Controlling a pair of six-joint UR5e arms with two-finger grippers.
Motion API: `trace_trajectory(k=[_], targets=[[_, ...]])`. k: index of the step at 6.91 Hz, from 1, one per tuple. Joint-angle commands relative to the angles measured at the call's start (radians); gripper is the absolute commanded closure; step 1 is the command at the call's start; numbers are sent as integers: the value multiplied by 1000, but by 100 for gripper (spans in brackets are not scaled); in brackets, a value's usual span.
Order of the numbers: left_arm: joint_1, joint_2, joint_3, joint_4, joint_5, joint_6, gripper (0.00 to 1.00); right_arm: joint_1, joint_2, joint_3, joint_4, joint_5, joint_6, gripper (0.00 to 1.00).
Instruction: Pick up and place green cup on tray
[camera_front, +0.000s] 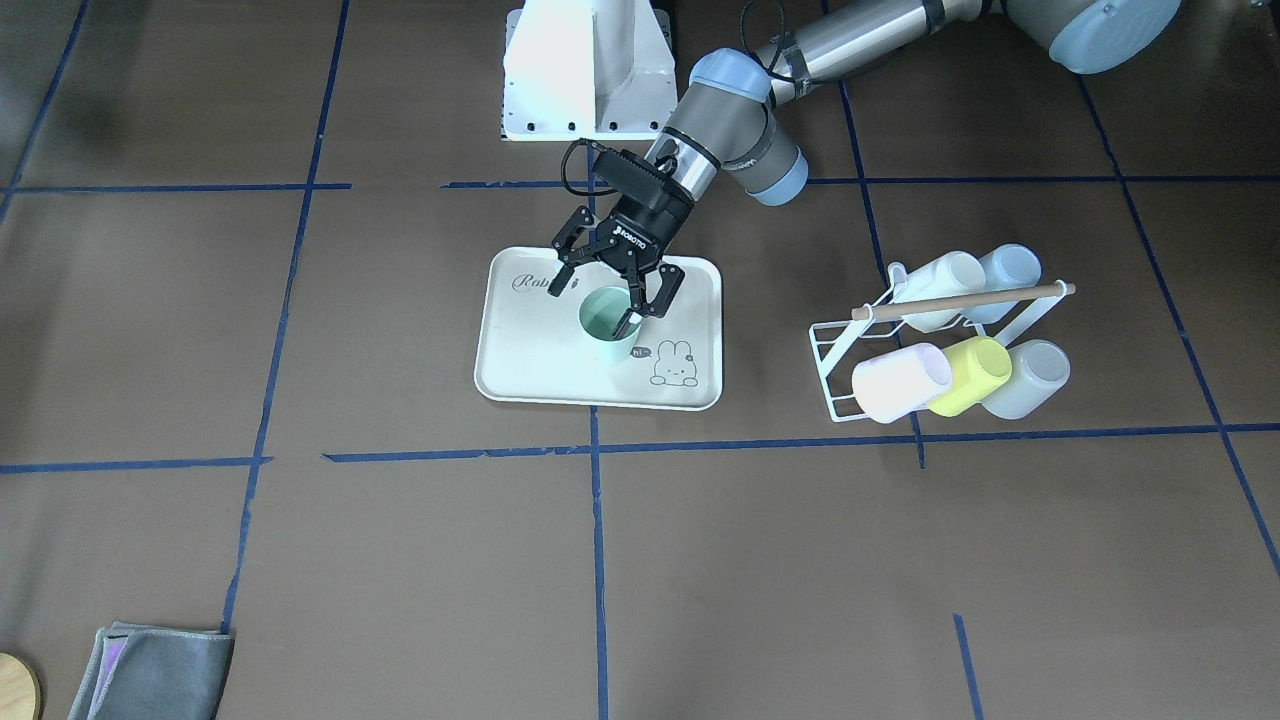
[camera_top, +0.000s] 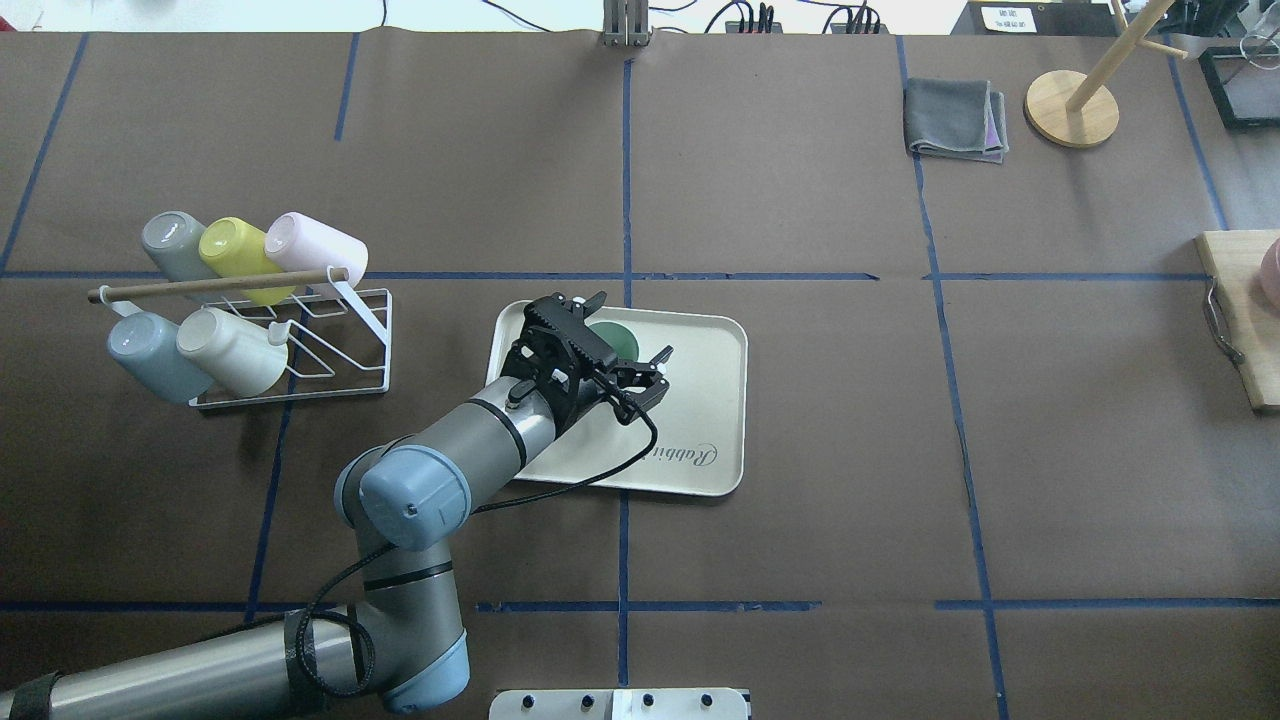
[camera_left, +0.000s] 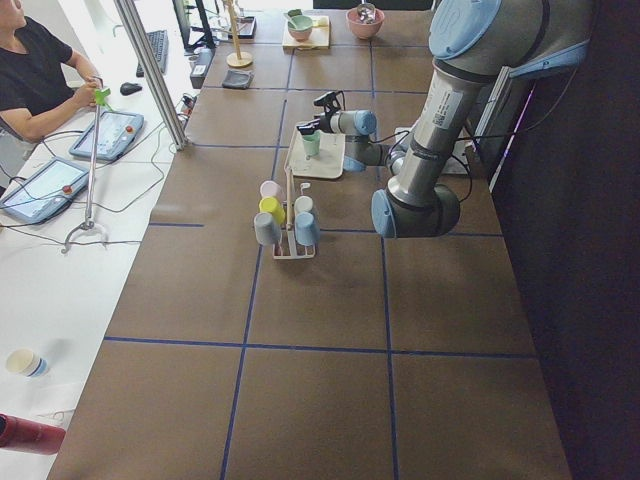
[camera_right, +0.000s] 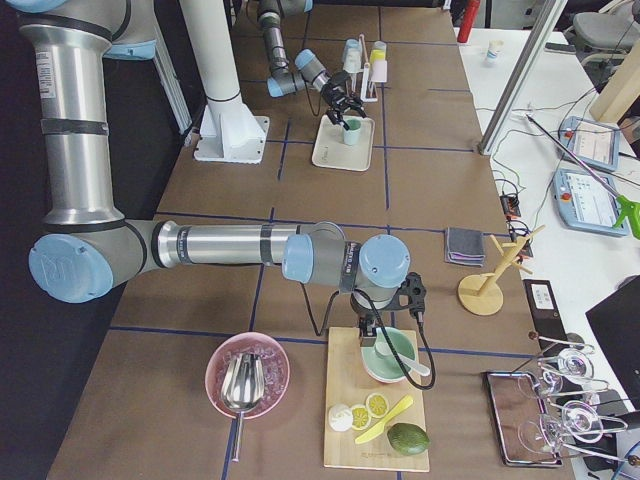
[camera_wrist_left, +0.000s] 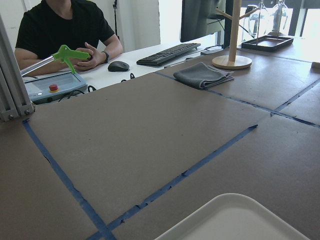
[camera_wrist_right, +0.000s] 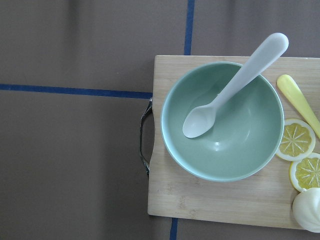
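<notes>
Leftmost, wire rack (camera_top: 345, 345) of cups on counter (camera_top: 800, 450); centrally, green cup (camera_top: 618, 340) upright on tray (camera_top: 700, 420), near its middle; left end effector (camera_front: 596, 303) spread wide over cup, gripping nothing; far right, right end effector (camera_right: 375, 340) above bowl (camera_wrist_right: 240, 140), its fingers wide apart.

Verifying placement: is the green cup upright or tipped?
Upright: green cup stands on the tray, open mouth facing up in the front view.

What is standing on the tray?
A green cup stands upright on the tray, with the open left gripper over its rim. The gripper covers part of the tray's lettering.
</notes>
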Motion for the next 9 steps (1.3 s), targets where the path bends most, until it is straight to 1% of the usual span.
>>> trace_trajectory(k=[1,2,3,4,5,6,7,8,9], targets=[[-28,2,-163,186,-6,-4,0,0,3,4,0,1,0,0],[-63,4,-247,313,-60,-22,0,0,5,3,0,1,0,0],[-117,11,-312,419,-139,-86,0,0,5,6,0,1,0,0],[-195,27,-379,501,-251,-145,0,0,6,6,2,1,0,0],[-309,75,-424,535,-436,-209,0,0,5,-3,38,1,0,0],[-458,123,-429,537,-649,-222,0,0,5,-16,70,0,-8,0],[-614,180,-423,572,-875,-210,0,0,-1,-36,107,0,-3,0],[-760,194,-403,627,-1052,-203,0,0,2,-46,138,-2,-5,0],[-868,262,-392,683,-1189,-129,0,0,3,-40,143,-2,-3,0]])
